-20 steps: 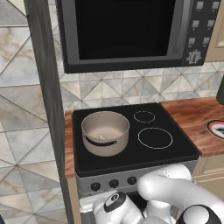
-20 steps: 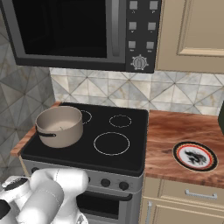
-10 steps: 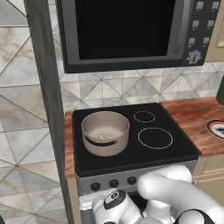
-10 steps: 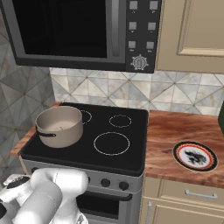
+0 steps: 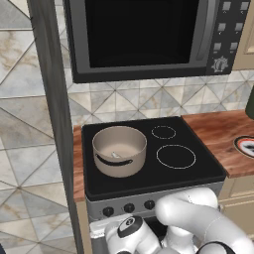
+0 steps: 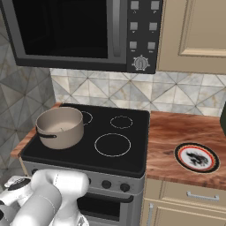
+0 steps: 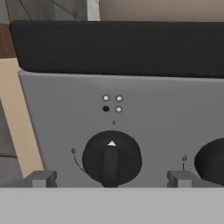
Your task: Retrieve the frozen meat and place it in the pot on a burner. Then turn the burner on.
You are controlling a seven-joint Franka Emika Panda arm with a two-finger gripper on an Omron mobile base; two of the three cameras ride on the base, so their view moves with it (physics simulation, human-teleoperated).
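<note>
You see the frozen meat (image 5: 115,155) lying inside the pot (image 5: 119,150), which stands on the front left zone of the black stove top (image 6: 132,156). In the hand view the gripper (image 7: 111,178) faces a black knob (image 7: 111,158) on the grey front panel (image 7: 175,113), fingers (image 7: 41,178) wide apart, holding nothing. The small marks by the knob cannot be read. Compared with the earlier frames, the pot and meat have not moved.

- Arm (image 5: 193,218) folded low, elbow raised, forearm reaching down to the left.
- Tool (image 7: 109,178) held level, jaws wide apart, fingertips (image 7: 41,178) holding nothing.
</note>
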